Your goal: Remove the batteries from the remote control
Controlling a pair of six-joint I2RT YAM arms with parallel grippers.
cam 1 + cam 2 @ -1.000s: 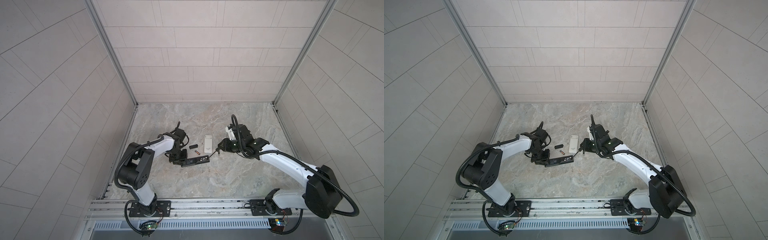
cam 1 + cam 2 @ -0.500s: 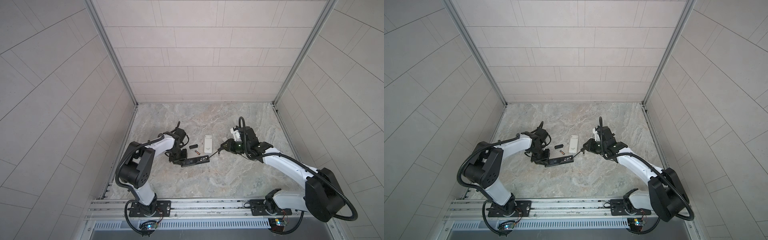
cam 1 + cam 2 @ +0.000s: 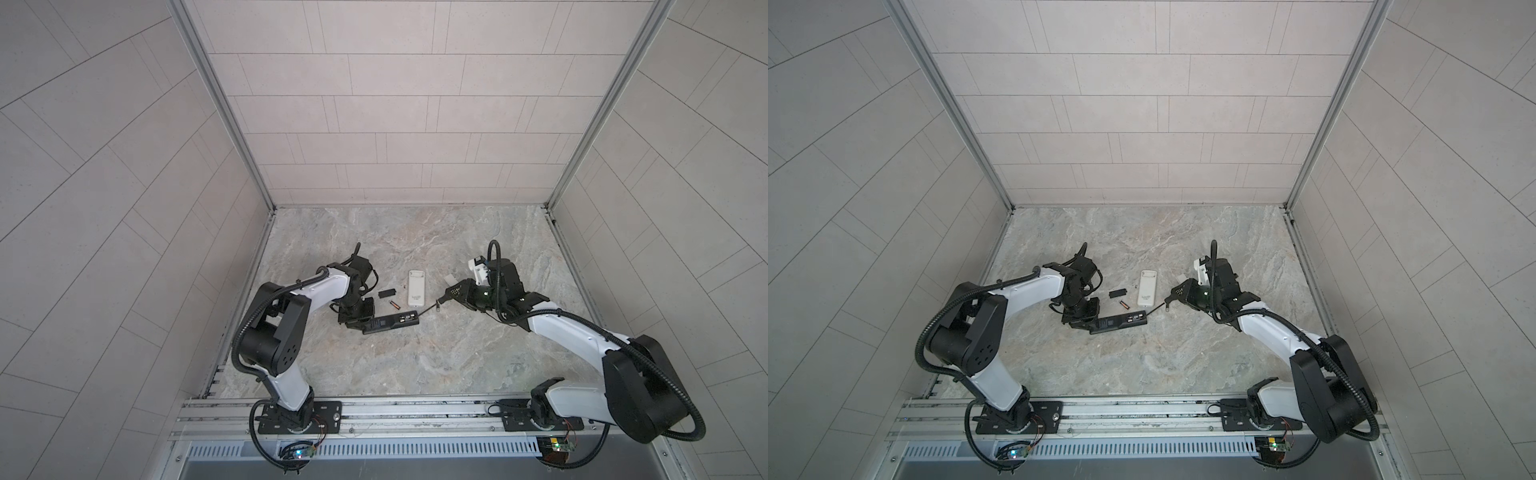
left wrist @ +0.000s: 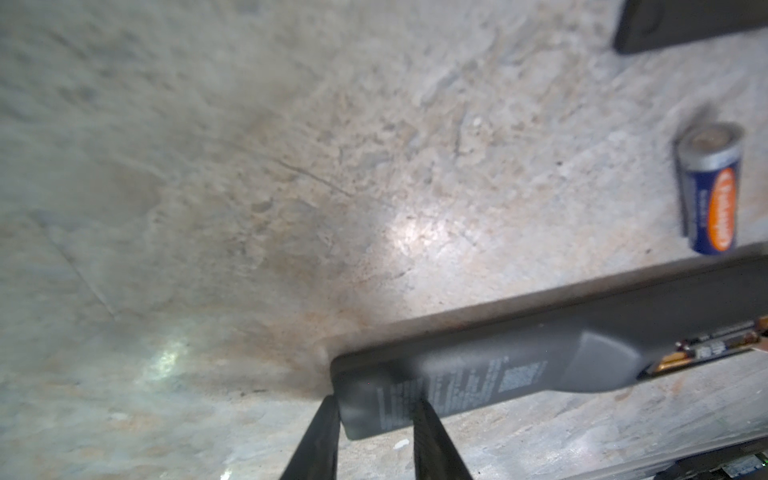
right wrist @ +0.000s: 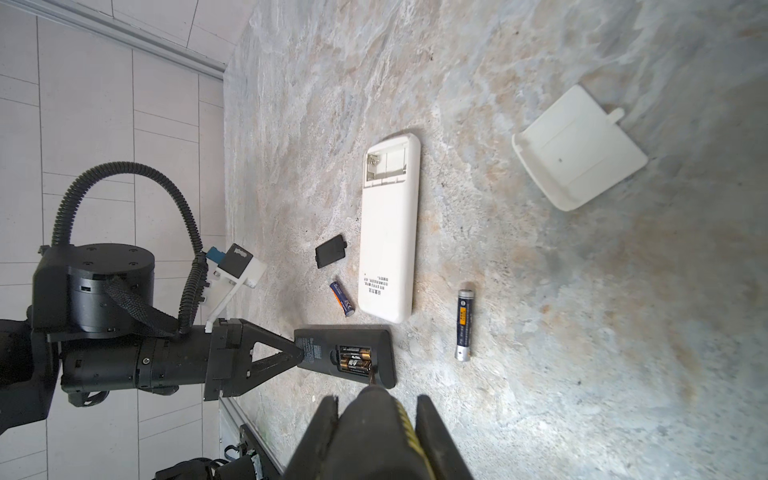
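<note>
Two gold-banded black cylinder batteries: levering gently from slim black plastic remote, left gripper clamping it, right gripper clenching black-and-yellow-handled screwdriver.

No brand name or number is legible in any view. In the right wrist view, a plus sign stands near the silver end of the dark battery and a mark resembling CE stands on the blue battery; the print lines on the white remote, the label block on the black remote and the white print on the two batteries in its compartment are too small to read. In the left wrist view, the white lettering in the orange oval on the blue battery is blurred.
</note>
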